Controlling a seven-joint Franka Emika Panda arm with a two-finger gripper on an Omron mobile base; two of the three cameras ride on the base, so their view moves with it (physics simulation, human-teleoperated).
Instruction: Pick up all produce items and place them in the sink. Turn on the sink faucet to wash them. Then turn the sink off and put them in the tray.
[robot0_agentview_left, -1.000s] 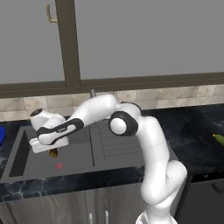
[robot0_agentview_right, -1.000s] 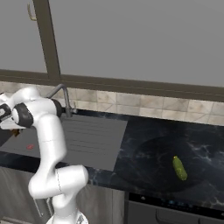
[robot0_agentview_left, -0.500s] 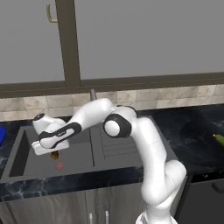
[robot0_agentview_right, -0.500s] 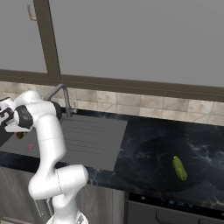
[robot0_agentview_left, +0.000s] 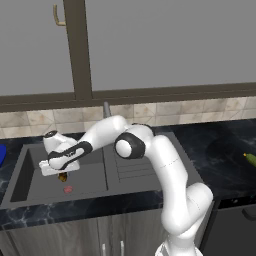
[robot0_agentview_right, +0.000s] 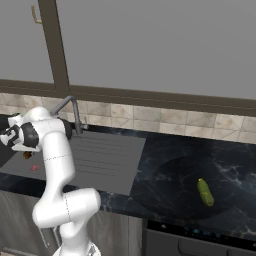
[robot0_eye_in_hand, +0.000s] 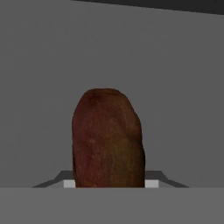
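My gripper hangs low inside the sink, shut on the stubby brown-orange oblong, which pokes out below the hand just above the basin floor. In the hand view the oblong stands close and upright, the fingertips showing on either side of it. From the right, the oblong shows under the hand over the left end of the sink. The green cucumber-like vegetable lies far right on the dark counter, also at the right edge. The faucet stands behind the basin. A sliver of the blue tray shows at the far left.
A small flat red spot lies on the basin floor near the gripper. The ribbed drainboard lies under my forearm. A tiled backsplash and window frame close off the back; the counter's front edge runs along the near side.
The elbow has swung slightly left and the hand has settled a little lower in the basin, still holding the oblong. The cucumber-like vegetable has not moved.
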